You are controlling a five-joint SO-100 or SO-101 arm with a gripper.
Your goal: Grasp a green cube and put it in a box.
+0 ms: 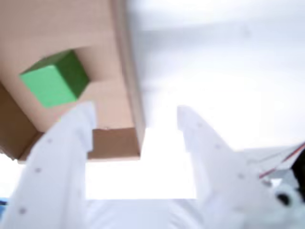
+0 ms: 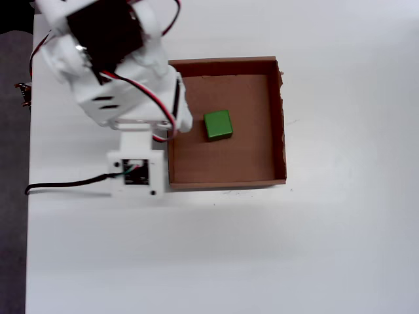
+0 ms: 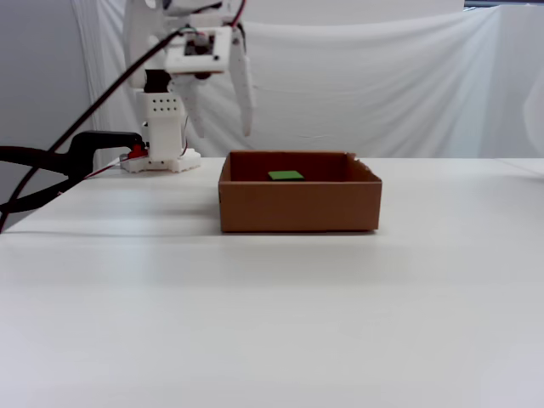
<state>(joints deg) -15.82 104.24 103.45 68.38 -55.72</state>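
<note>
Both white fingers (image 1: 57, 157) of the gripper (image 1: 136, 112) stand well apart in the wrist view, with nothing between them but bright table and one corner of the box (image 1: 114, 143). Leftmost in that view, the green cube (image 1: 55, 78) sits on the cardboard floor inside the box, clear of the fingertips and touching neither wall that shows there.

From overhead, going left to right: a black cable (image 2: 65, 185) runs across the white table (image 2: 275, 255) to the camera mount on the gripper, the arm (image 2: 118, 72) leans over the box's left wall, and the gripper (image 2: 177, 111) hangs just above that wall (its tips partly hidden by the arm's own body). Right of it the green cube (image 2: 217, 124) rests flat on the floor of the box (image 2: 280, 124), a little left of centre and apart from all four walls.

The fixed view from the side shows a black clamp (image 3: 93, 146) at the left, then the gripper (image 3: 217, 106) raised above the box (image 3: 297, 204), and only the top of the green cube (image 3: 286, 176) over the rim.
</note>
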